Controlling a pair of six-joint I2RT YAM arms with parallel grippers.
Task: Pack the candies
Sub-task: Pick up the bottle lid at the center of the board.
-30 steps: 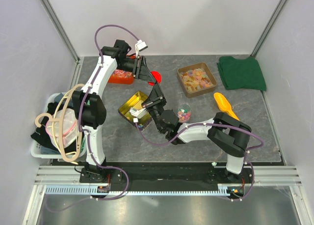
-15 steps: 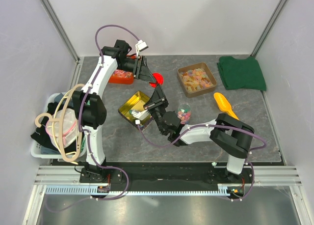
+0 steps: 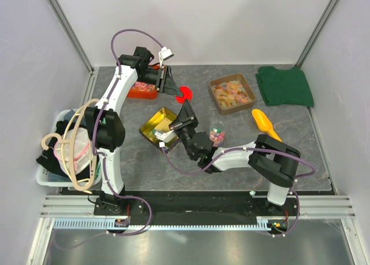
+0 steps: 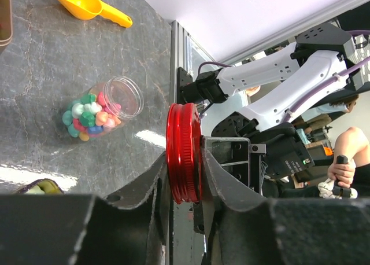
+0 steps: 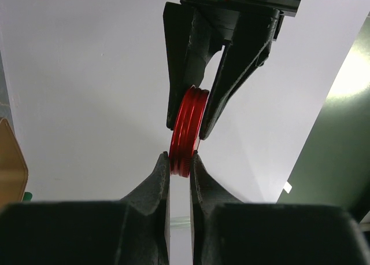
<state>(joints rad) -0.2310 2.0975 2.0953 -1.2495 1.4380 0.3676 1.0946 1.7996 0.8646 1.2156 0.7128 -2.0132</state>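
The clear plastic jar (image 3: 216,133) of mixed-colour pebble candies (image 4: 87,116) stood open nearest. Beyond it the right gripper (image 5: 180,164) pinched one edge of the red ridged screw lid (image 5: 186,120), and the left gripper (image 4: 184,156) clamped the far edge. The right should probably let go only once the left's grip is secure.

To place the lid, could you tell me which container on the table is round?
The clear jar of mixed-colour candies, mid-table; the brown tray, orange-red tray and gold tin are rectangular.
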